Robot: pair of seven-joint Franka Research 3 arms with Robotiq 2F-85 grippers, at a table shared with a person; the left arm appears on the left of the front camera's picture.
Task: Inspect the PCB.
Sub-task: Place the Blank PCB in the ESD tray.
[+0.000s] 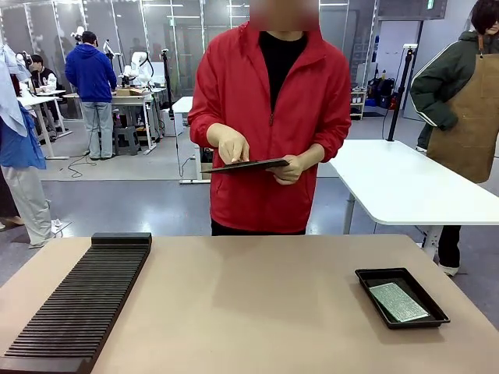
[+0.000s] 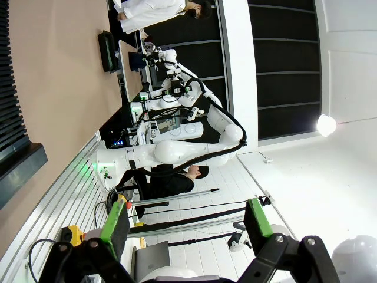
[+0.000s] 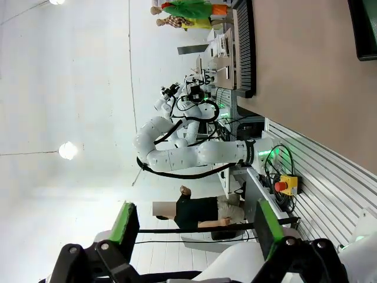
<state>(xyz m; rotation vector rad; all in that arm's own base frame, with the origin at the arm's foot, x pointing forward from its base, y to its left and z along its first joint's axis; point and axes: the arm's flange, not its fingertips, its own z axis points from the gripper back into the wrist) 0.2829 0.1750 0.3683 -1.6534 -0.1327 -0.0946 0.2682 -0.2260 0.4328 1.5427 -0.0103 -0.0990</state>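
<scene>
Tan table point(image 1: 249, 304): PCB point(image 1: 398, 301) in black tray point(image 1: 374, 276); workshop behind.

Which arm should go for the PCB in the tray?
Right, probably. The PCB lies in the black tray on the robot's right side of the table, the side its right arm comes from. Both grippers, left and right, are open and empty, so side decides it.
</scene>
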